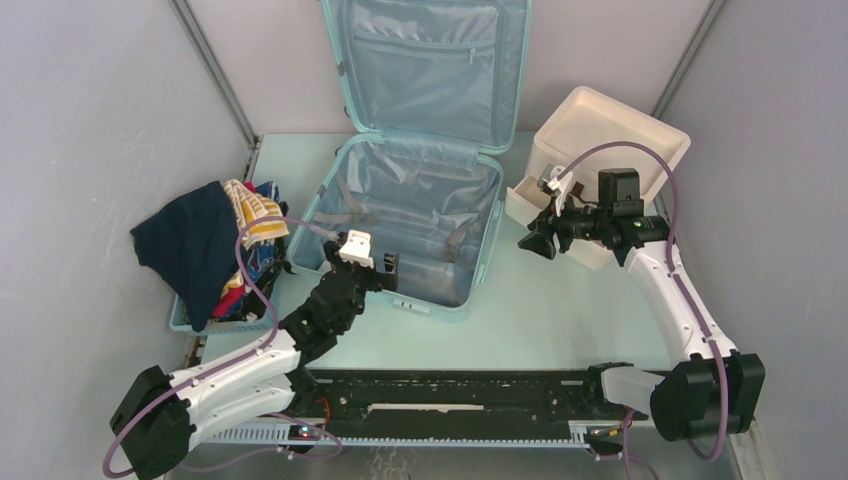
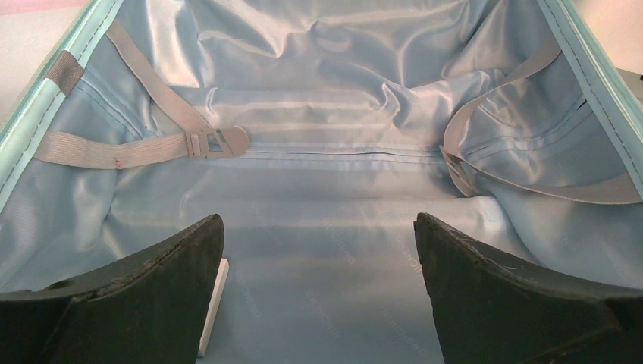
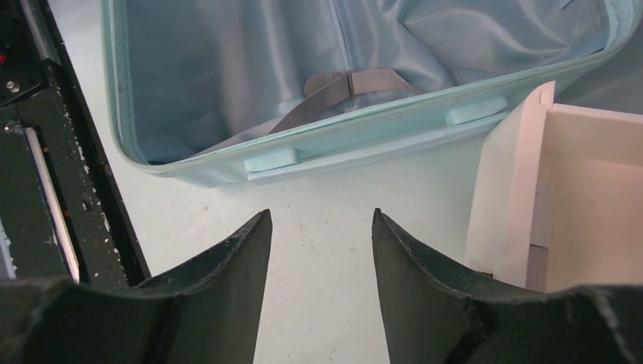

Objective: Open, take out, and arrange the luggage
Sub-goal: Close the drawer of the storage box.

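The luggage (image 1: 420,200) lies open in the middle of the table, its lid (image 1: 430,60) standing up against the back wall. Its pale blue lining (image 2: 326,174) is bare, with only loose grey straps (image 2: 136,152) on it. My left gripper (image 1: 385,268) hangs at the near rim, pointing inward; its jaws (image 2: 318,227) are spread wide with nothing between them. My right gripper (image 1: 535,243) hovers over the table between the luggage's right wall (image 3: 356,140) and the cream box. It (image 3: 322,216) is open and holds nothing.
A blue basket (image 1: 195,318) heaped with clothes (image 1: 215,240) stands at the left. The cream-white box (image 1: 610,140), one drawer (image 3: 531,182) pulled out, sits at the right. A black rail (image 1: 450,400) runs along the near edge.
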Available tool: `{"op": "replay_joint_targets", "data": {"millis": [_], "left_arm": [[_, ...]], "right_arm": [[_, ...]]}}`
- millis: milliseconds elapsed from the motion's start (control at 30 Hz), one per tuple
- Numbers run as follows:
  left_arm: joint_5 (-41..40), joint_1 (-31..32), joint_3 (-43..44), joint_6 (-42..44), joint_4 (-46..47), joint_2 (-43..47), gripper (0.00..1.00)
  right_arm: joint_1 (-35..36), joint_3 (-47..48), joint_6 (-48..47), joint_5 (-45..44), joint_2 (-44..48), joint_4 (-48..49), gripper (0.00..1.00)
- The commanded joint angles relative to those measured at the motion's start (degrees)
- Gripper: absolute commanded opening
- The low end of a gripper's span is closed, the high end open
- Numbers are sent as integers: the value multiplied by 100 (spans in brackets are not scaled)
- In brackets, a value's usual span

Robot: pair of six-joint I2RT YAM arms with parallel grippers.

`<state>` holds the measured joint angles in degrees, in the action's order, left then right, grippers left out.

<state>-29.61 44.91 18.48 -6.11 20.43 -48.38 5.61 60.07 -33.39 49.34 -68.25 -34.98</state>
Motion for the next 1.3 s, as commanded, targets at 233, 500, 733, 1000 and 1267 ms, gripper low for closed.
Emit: {"op": "replay_joint_targets", "data": {"millis": [233,500,733,1000,1267], "left_arm": [[-10,-34,42,-83,190,-31,100],[-10,-34,50,-83,188,-40,100],[-10,-34,61,-83,185,-56,100],[-4,-34,59,-83,177,-57,100],[-1,-32,51,-83,181,-50,100]], "right_arm": [[24,189,-250,339,-36,-126,60],[198,189,-497,105,-265,-251,60],[538,188,-544,-1000,-654,-114,55],[1013,189,-564,-2523,-1029,196,35],[1281,187,-327,-4095,-1332,685,16]]}}
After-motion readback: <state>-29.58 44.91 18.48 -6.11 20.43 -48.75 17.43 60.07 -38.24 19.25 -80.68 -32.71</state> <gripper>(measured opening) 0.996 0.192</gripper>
